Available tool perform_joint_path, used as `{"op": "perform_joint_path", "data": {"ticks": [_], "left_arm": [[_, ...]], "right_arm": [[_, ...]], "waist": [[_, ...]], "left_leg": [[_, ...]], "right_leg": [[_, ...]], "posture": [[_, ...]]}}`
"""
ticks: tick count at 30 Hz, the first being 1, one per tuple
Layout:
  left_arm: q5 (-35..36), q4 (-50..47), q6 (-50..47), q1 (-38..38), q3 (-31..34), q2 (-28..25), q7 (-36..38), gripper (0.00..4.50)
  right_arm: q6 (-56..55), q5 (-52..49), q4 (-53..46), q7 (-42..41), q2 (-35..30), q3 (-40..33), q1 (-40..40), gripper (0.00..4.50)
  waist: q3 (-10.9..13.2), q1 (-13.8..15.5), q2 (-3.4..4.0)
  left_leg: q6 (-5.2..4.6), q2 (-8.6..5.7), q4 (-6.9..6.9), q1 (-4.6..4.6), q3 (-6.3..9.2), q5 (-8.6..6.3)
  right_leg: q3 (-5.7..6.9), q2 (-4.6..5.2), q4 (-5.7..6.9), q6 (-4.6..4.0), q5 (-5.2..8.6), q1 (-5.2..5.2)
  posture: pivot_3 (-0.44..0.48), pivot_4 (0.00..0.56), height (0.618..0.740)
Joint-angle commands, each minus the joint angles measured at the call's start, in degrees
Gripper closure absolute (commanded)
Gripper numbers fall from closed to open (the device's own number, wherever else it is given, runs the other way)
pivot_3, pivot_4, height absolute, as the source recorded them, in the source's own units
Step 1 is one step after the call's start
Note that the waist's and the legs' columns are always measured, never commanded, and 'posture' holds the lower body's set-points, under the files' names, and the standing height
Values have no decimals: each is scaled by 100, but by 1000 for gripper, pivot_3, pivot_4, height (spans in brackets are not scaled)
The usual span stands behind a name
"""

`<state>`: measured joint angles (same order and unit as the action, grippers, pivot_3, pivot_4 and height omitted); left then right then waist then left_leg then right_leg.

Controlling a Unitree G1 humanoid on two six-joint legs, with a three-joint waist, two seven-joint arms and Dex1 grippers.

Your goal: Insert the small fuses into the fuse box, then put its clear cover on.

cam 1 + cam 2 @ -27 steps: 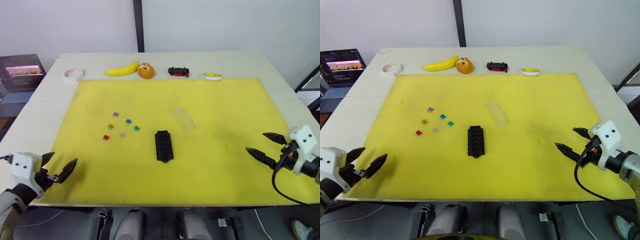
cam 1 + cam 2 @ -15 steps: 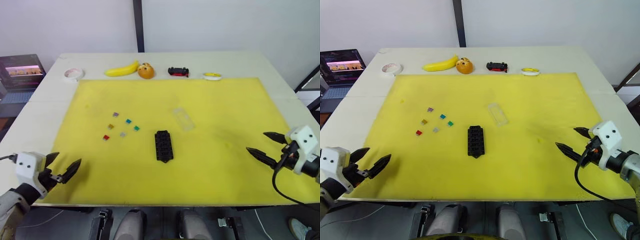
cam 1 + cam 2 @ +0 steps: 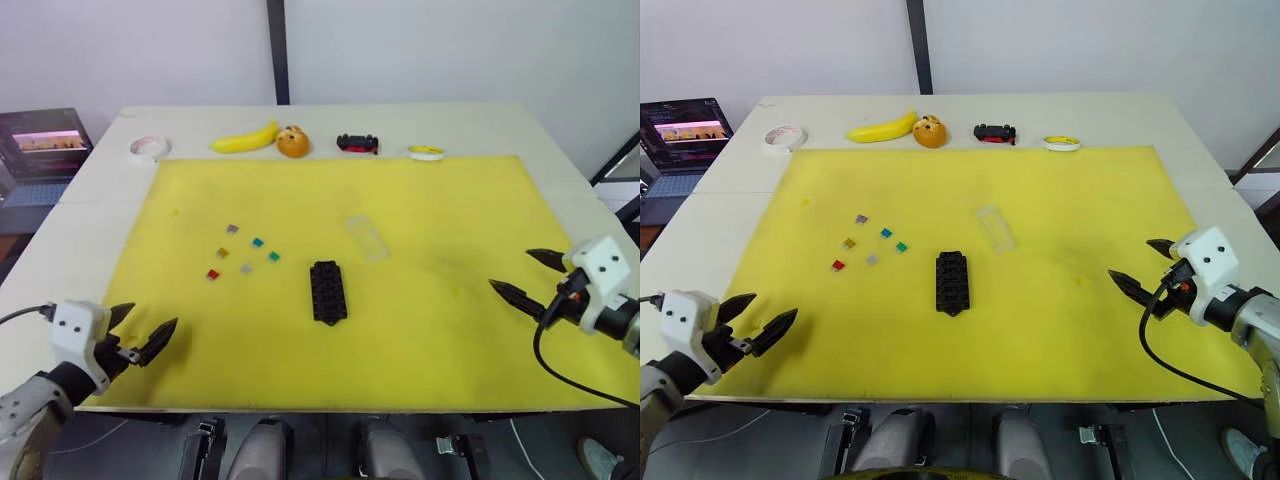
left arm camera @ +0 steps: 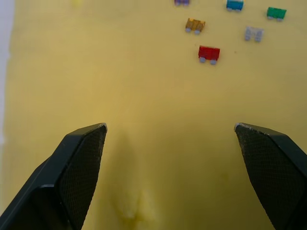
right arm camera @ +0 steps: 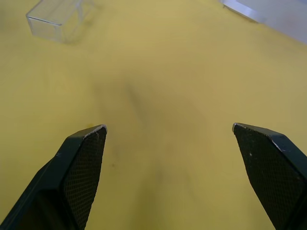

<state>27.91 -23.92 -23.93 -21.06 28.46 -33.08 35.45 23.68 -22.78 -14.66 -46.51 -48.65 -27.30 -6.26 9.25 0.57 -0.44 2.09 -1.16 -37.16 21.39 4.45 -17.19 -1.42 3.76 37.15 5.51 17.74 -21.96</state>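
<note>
The black fuse box (image 3: 328, 291) lies in the middle of the yellow mat (image 3: 440, 210). The clear cover (image 3: 367, 237) lies just behind it to the right, also seen as the clear cover (image 5: 60, 17). Several small fuses sit loose to the box's left: purple (image 3: 232, 229), teal (image 3: 257, 242), green (image 3: 273, 256), brown (image 3: 222, 253), grey (image 3: 245, 268) and red (image 3: 212, 274). My left gripper (image 3: 148, 320) hovers open at the mat's front left corner, well short of the red fuse (image 4: 209, 52). My right gripper (image 3: 512, 270) stands open near the mat's right edge, holding nothing.
Along the table's far side lie a white tape roll (image 3: 148, 147), a banana (image 3: 245, 138), an orange round toy (image 3: 292, 142), a black-and-red toy car (image 3: 357, 143) and a yellow ring (image 3: 426, 152). A laptop (image 3: 45, 140) stands off the table's left.
My left gripper has crept right and slightly forward along the mat's front edge. The right gripper has shifted a little toward the far side. The fuses, box and cover have not moved.
</note>
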Motion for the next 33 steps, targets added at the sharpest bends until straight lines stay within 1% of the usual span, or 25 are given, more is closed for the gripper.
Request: {"op": "perform_joint_path", "data": {"ticks": [1,5,8,10,11,13,16,18,23,26,33], "left_arm": [[-10,-73,-13,128,-12,-40,-74,0],[354,-157,-343,144,42,-2,-32,0],[1026,-214,-1083,83,339,-197,39,0],[1531,-244,-1637,64,442,-315,48,0],[1811,-238,-1953,109,507,-319,-75,0],[2620,-184,-2662,253,694,-310,-383,0],[3649,-127,-3433,510,817,-368,-804,0],[4436,73,-3772,804,853,-285,-1362,0],[5580,503,-4117,1090,818,-434,-2073,0],[6024,849,-4093,1205,766,-458,-2422,0],[6463,1149,-3731,1358,628,-191,-2952,0]], "right_arm": [[101,-103,-270,52,3,-37,61,56],[374,-290,-474,34,8,-72,54,56],[746,-572,-936,105,-31,59,293,56],[745,-601,-1094,26,-69,384,583,56],[808,-658,-1187,14,-55,569,757,56],[1042,-862,-1427,68,16,901,1138,56],[1451,-1359,-1737,89,194,1349,1697,56],[1649,-1583,-1833,120,397,1685,1976,56],[1949,-1813,-2044,434,844,2211,2416,56],[1934,-1713,-2140,508,932,2453,2515,56],[1964,-1809,-2281,558,940,2630,2578,56]], "waist": [[0,0,0],[0,-18,0],[0,-56,1],[0,-107,1],[0,-136,2],[0,-137,3],[1,-134,1],[1,-114,1],[0,-126,-2],[0,-131,-2],[0,-127,-2]], "left_leg": [[0,0,0,0,0,0],[0,1,1,0,0,0],[0,3,0,-2,1,0],[0,5,0,-2,3,0],[0,6,-1,-2,5,0],[0,5,-1,-3,5,0],[0,6,-3,4,6,0],[0,5,-3,8,10,0],[5,1,-5,12,13,3],[11,-1,-4,12,12,6],[16,-4,-4,12,10,9]], "right_leg": [[0,0,0,0,0,0],[0,-2,1,0,0,-1],[-1,-2,7,0,0,-3],[0,-5,11,0,0,-5],[1,-6,12,0,0,-5],[1,-6,13,0,0,-5],[0,-5,20,0,0,-15],[1,-4,24,1,0,-21],[0,0,30,1,0,-28],[-1,1,32,0,0,-35],[-2,4,35,0,0,-36]], "posture": [[0,150,740],[0,150,740],[0,150,740],[0,150,740],[0,150,740],[0,150,740],[0,150,740],[0,150,740],[0,150,740],[0,150,740],[0,150,740]]}}
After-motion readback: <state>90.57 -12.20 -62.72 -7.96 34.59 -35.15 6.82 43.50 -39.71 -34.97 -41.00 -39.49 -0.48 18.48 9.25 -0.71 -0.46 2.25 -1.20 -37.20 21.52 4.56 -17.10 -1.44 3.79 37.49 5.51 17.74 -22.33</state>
